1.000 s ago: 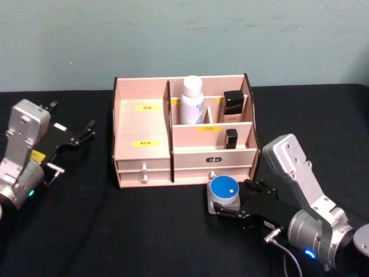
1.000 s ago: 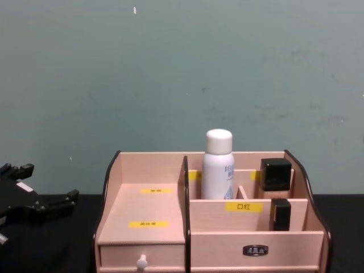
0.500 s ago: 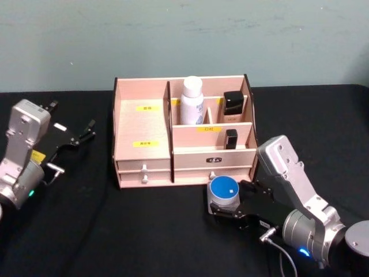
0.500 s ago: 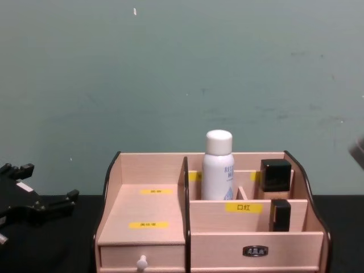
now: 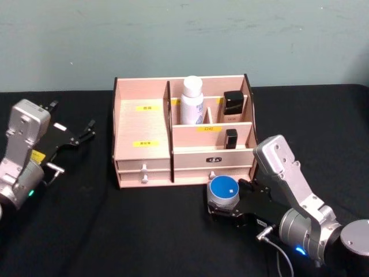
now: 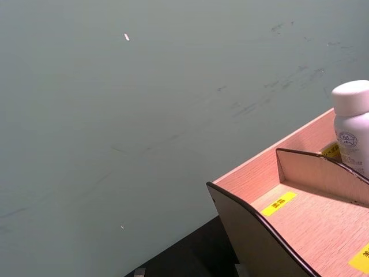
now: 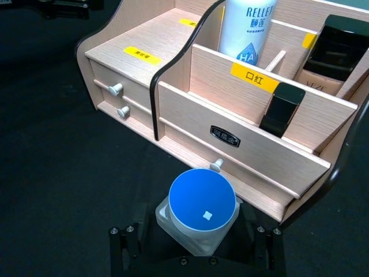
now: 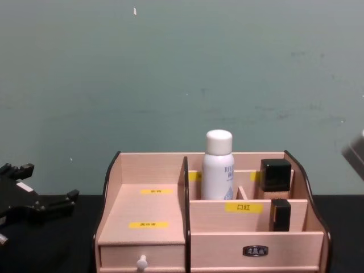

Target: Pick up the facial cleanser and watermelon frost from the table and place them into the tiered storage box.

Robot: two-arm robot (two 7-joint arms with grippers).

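The watermelon frost point(image 5: 223, 191) is a squat jar with a blue lid, standing on the black table just in front of the tiered storage box point(image 5: 141, 124). My right gripper point(image 5: 222, 209) is open around it. In the right wrist view the jar point(image 7: 202, 206) stands between the two black fingers point(image 7: 124, 248), with a little gap on each side. The facial cleanser point(image 5: 192, 100), a tall white bottle, stands upright in a back compartment of the box point(image 8: 145, 207) and shows in the chest view point(image 8: 218, 165). My left gripper point(image 5: 85, 132) rests open, off to the box's left.
Two small black-capped bottles point(image 5: 233, 105) point(image 5: 231, 138) stand in the box's right compartments. Its left shelf point(image 7: 135, 43) is bare, with two drawers below. Black table surrounds the box, and a teal wall stands behind it.
My right arm has edged left and forward, bringing the fingers further around the jar. The jar, the bottle and the left arm have not moved.
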